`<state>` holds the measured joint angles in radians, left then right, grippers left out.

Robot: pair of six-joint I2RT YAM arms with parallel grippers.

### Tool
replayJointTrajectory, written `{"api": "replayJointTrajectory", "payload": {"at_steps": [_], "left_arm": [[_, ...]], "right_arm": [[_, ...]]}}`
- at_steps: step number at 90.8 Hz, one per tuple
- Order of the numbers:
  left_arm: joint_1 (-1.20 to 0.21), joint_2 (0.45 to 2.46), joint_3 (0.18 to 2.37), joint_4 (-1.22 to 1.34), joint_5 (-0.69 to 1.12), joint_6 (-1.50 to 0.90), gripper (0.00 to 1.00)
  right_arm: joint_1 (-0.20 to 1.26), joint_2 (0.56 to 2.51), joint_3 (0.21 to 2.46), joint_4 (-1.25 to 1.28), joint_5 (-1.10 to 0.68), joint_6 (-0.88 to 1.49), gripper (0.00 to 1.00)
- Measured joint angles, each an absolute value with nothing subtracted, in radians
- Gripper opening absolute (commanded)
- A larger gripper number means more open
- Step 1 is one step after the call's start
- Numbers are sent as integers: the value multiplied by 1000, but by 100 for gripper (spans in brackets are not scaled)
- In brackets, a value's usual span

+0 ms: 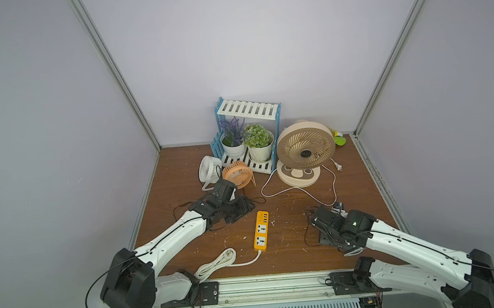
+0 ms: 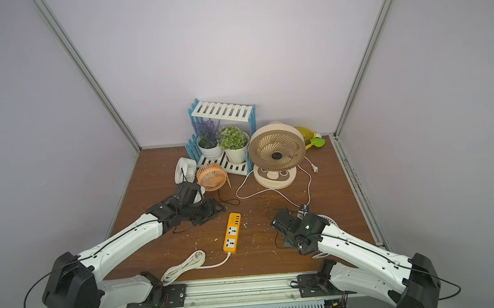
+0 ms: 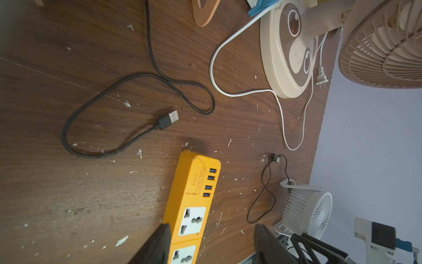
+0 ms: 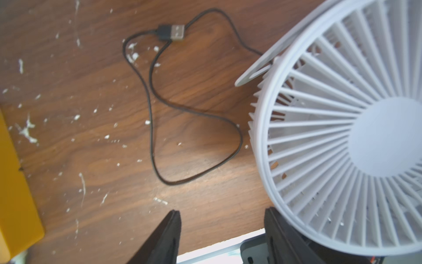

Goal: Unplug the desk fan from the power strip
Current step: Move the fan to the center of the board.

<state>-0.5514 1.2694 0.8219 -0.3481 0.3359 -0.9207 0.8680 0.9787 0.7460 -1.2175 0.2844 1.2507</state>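
Both top views show the power strip [image 1: 261, 231], orange-yellow, sockets empty.

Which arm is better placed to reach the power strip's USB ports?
Left. The left gripper hovers open beside the USB end of the power strip; the right gripper sits farther off, by a white fan.

The left arm [image 1: 171, 240] and right arm [image 1: 410, 247] reach low; left tool [image 3: 212, 237] and right tool [image 4: 222, 219] gape empty.
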Motion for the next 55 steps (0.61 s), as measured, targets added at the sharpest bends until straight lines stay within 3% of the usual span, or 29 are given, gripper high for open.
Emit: {"api": "replayJointTrajectory", "payload": {"at_steps": [20,55], "left_arm": [[-516,1258,822,-383,333,-915,62],[-497,1218,813,-412,324,-912,62]], "right_arm": [[799,1053,746,-1222,357,1242,62],[498,1037,760,-1187,389,999,62]]}}
